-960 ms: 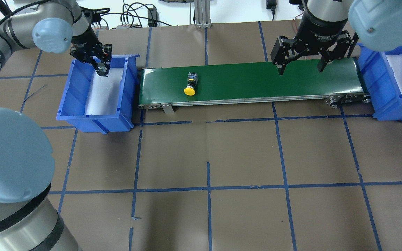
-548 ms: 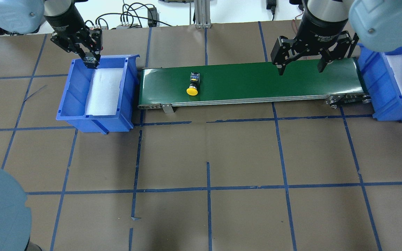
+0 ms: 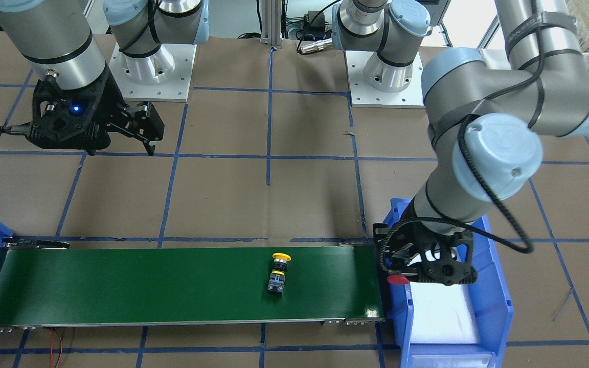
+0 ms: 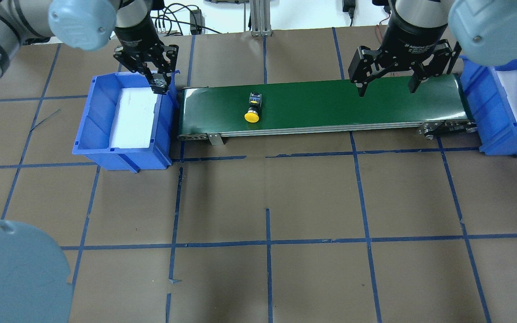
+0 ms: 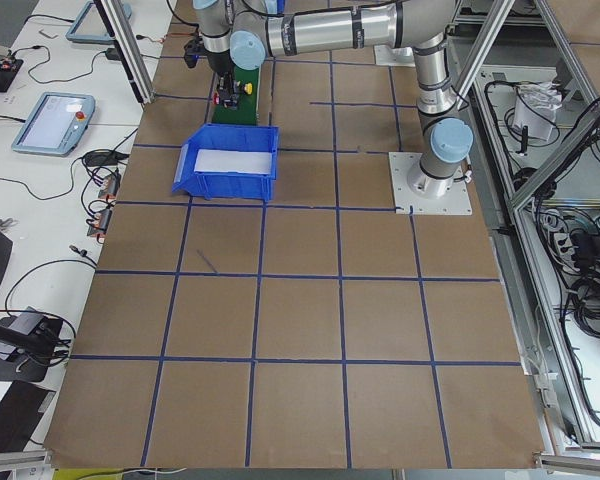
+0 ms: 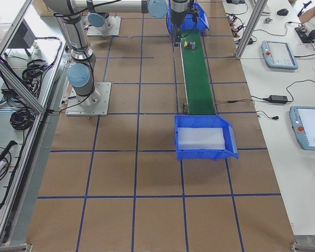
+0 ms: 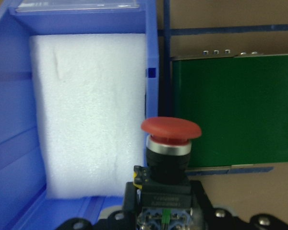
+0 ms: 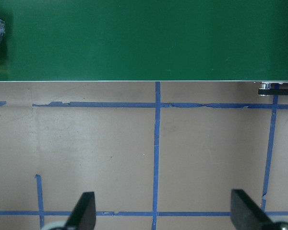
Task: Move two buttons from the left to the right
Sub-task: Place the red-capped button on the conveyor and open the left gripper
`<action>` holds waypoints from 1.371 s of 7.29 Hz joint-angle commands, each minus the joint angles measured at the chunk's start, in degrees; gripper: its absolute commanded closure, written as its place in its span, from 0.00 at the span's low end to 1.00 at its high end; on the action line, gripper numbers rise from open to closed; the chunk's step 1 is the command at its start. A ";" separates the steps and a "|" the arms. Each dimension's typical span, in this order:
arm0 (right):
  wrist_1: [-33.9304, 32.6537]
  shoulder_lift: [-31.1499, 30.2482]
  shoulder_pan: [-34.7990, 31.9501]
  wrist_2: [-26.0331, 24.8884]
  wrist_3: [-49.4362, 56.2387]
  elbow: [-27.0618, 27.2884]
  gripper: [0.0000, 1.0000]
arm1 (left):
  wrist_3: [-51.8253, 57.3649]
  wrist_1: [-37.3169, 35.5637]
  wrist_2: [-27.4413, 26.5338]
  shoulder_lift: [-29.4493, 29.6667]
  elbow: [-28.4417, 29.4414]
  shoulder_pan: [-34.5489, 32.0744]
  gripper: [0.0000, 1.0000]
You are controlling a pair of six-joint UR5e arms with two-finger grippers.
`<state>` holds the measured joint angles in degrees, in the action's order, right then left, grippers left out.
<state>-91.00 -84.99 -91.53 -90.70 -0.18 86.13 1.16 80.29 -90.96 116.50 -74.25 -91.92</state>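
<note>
The yellow button (image 4: 252, 110) lies on its side on the green conveyor belt (image 4: 330, 105), left of the belt's middle; it also shows as the yellow button (image 3: 277, 273) and at the edge of the right wrist view. My left gripper (image 4: 160, 83) is shut on the red button (image 7: 170, 143), held cap-forward above the right wall of the left blue bin (image 4: 92, 121), beside the belt's left end. The red cap (image 3: 398, 279) shows under that gripper. My right gripper (image 4: 387, 89) hangs open over the table in front of the belt, nothing between its fingers.
White foam lines the left bin (image 3: 499, 301) and the right blue bin (image 4: 478, 103) at the belt's right end. Cables and an aluminium post (image 4: 258, 18) stand behind the belt. Brown table with blue tape lines (image 4: 267, 242) fills the front.
My left gripper has carried the red button from the left bin's far left corner rightward to its right wall. The yellow button has drifted slightly right along the belt. The right arm has not moved.
</note>
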 commanded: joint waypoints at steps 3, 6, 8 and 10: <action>0.03 0.00 0.03 0.00 0.00 0.00 0.00 | -0.89 -8.08 -0.01 5.66 -4.56 -2.91 0.89; 0.03 0.00 0.03 0.00 0.00 0.00 0.00 | -1.33 -11.47 -0.27 7.43 -5.72 -2.91 0.84; 0.03 0.00 0.03 0.00 -0.09 0.00 0.00 | -1.33 -10.69 -1.14 6.99 -5.47 -2.82 0.00; 0.12 0.00 0.03 0.00 -0.09 0.00 0.00 | -1.33 -6.85 -1.24 1.85 -4.85 -3.00 0.00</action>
<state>-90.91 -84.99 -91.49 -90.70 -0.26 86.13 -0.17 70.80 -92.10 121.87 -79.33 -94.87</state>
